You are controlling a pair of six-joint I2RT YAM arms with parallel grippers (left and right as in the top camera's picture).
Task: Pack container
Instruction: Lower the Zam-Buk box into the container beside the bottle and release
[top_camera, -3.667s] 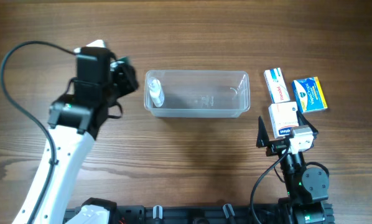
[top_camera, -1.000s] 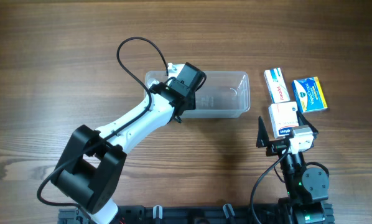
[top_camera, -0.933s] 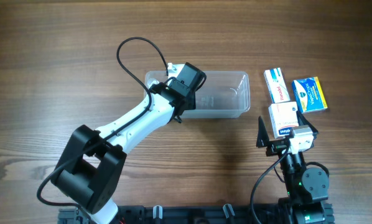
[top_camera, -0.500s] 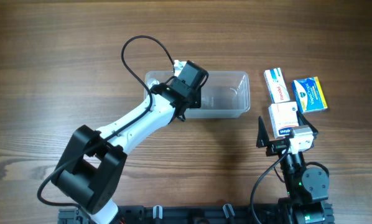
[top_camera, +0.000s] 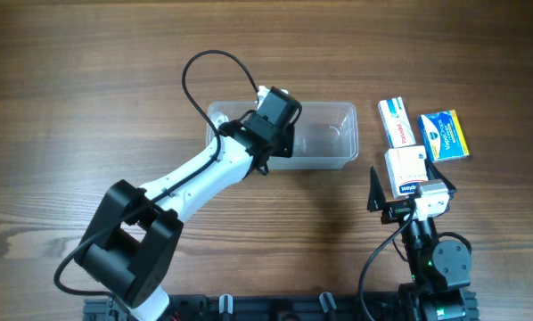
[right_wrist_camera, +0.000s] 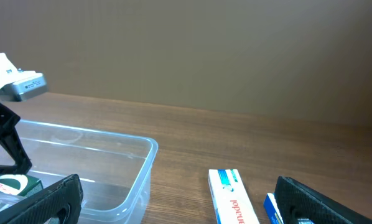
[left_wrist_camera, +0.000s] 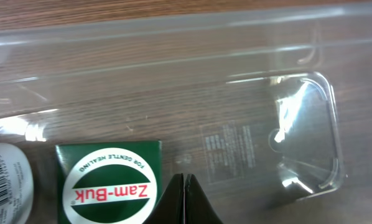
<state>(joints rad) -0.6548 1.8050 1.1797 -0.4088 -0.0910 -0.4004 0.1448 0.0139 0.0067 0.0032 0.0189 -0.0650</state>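
The container [top_camera: 324, 134] is a clear tub at the middle of the table. My left gripper [top_camera: 271, 147] hangs over its left half. In the left wrist view the left gripper [left_wrist_camera: 183, 180] is shut, finger against finger, with nothing between them. A green Zam-Buk box [left_wrist_camera: 108, 185] lies flat on the container's floor [left_wrist_camera: 248, 93], just left of the fingers. A white bottle [left_wrist_camera: 5, 186] lies left of it at the frame's edge. My right gripper [right_wrist_camera: 186, 208] stands open at the near right, pointing straight ahead past the container's right end [right_wrist_camera: 142, 168].
A white-and-red carton [top_camera: 394, 121] and a blue-and-yellow box [top_camera: 445, 135] lie right of the container; both show between the right fingers [right_wrist_camera: 232, 196]. Another white-and-red box [top_camera: 405, 167] sits right at the right gripper. The left arm's cable [top_camera: 204, 71] loops behind the container.
The left gripper has closed its jaws empty and moved right and down over the container. The green box stays on the container's floor. The right arm has not moved.
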